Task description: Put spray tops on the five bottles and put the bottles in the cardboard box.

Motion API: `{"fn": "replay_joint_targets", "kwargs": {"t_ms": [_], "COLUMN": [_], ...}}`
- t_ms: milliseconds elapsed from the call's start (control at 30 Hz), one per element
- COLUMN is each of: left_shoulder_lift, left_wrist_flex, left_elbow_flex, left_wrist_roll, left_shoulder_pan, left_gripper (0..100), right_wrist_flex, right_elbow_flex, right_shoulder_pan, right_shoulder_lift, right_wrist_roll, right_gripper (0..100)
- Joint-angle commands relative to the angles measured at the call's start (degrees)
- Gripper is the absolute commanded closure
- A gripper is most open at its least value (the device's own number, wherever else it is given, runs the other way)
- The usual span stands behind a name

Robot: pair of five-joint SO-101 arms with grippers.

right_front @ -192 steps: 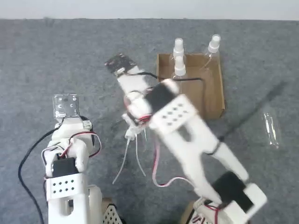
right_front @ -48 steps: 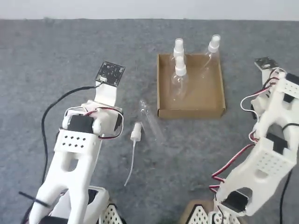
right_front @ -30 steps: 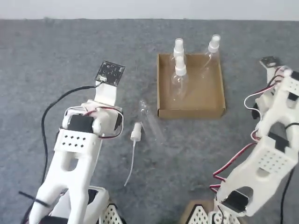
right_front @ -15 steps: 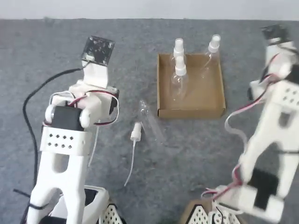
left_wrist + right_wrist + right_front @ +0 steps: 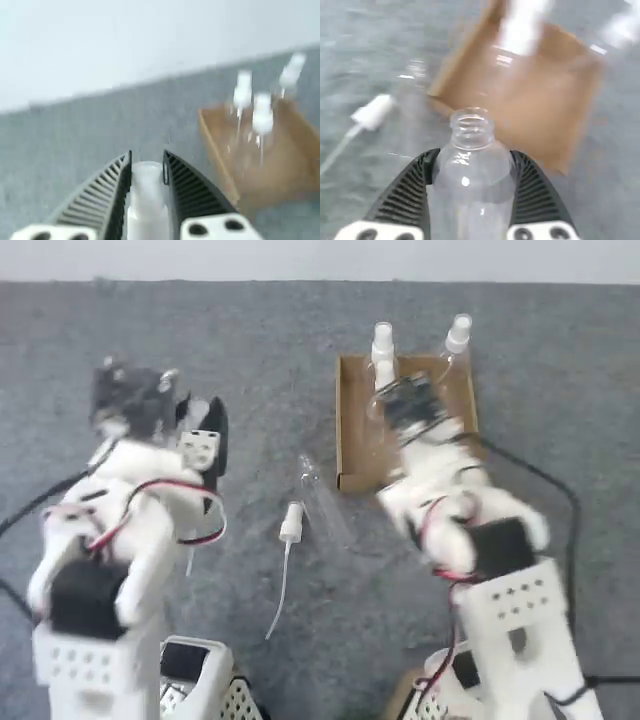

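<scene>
While the right hand (image 5: pixel 472 159) clamps a clear, capless bottle (image 5: pixel 471 131), left hand (image 5: pixel 147 161) grips a white spray top (image 5: pixel 146 207).

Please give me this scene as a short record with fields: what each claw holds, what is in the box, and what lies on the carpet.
left claw: shut on a white spray top
right claw: shut on a clear bottle, neck open, no top
cardboard box: three capped bottles standing in it
carpet: uncapped bottle lying beside a loose spray top, both outside the box
bottles left to cap: two
</scene>
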Motion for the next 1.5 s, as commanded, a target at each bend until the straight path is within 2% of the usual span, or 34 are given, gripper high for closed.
{"fn": "replay_joint_targets", "kwargs": {"t_ms": [0, 200, 400, 600, 800, 867, 1133, 1333, 1467], "left_shoulder_lift": [-2.5, -0.7, -1.0, -1.0, -1.0, -1.0, -0.4, -1.0, -1.0], "left_wrist_flex": [-2.6, -7.0, -12.1, -13.7, -22.7, -23.1, -23.5, -30.3, -30.9], "left_elbow_flex": [-7.9, -13.8, -13.8, -11.6, -3.7, -2.7, -2.4, 5.1, 8.6], "left_wrist_roll": [2.6, 8.4, 14.4, 21.7, 22.2, 22.2, 22.4, 22.4, 22.5], "left_shoulder_pan": [-0.3, -0.3, -0.3, -0.3, -0.4, -0.4, -0.3, 0.3, 0.4], "left_gripper": [99, 99, 99, 99, 99, 99, 99, 99, 99], "right_wrist_flex": [-9.0, -20.5, -21.9, -26.4, -39.8, -42.6, -42.9, -42.8, -42.8], "right_elbow_flex": [4.7, 14.4, 15.5, 15.8, 24.2, 27.3, 31.0, 31.0, 31.1], "right_shoulder_pan": [-11.8, -22.2, -24.9, -28.6, -28.6, -28.3, -28.5, -28.6, -28.6], "right_shoulder_lift": [-2.2, -2.7, -2.9, -2.9, -6.0, -8.2, -13.8, -13.7, -13.7], "right_wrist_roll": [-3.0, -2.7, -2.5, -3.2, -7.8, -8.4, -8.6, -8.6, -8.6], "right_gripper": [99.3, 99.3, 99.3, 99.3, 99.3, 99.3, 99.3, 99.3, 99.3]}}
